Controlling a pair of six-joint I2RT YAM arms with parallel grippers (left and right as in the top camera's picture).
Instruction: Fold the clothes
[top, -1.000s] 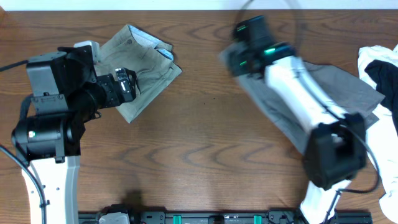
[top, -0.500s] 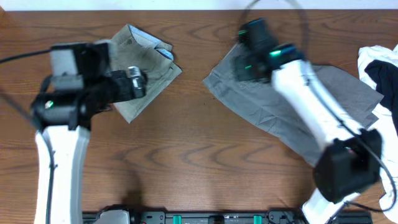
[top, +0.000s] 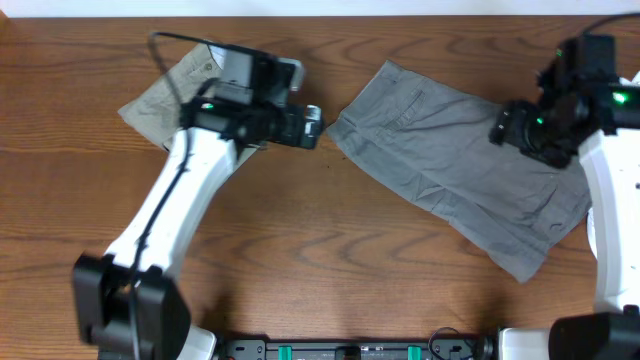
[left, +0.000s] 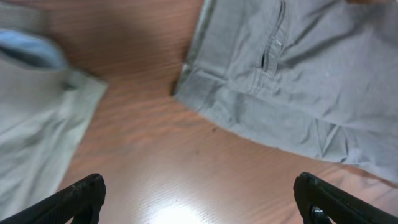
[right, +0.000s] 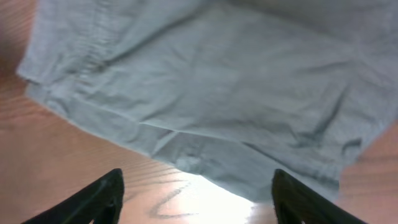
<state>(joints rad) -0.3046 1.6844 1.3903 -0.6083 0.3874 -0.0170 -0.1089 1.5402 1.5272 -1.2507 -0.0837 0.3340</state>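
The grey shorts (top: 455, 180) lie flat on the table (top: 330, 250). They run on a diagonal from near the middle of the far edge toward the right edge. The waistband end points to the middle of the worktop, and in my left wrist view I see its corner (left: 186, 87) with a short pocket slit and seam lines. The cloth is mid-grey with soft wrinkles, more of them toward the leg end, which is nearer to the front right corner.

My left gripper (top: 314, 127) hangs over bare wood just beside that waistband corner, and its jaws stand wide apart. Both black fingertips (left: 81, 196) show at the bottom corners of that view, and only wood is between them.

My right gripper (top: 503, 127) is above the right part of the grey shorts, jaws also wide, with grey cloth and a little wood below.

The khaki shorts (top: 160, 95) lie as a small bundle near the far left corner, partly under my left arm and apart from the grey ones.
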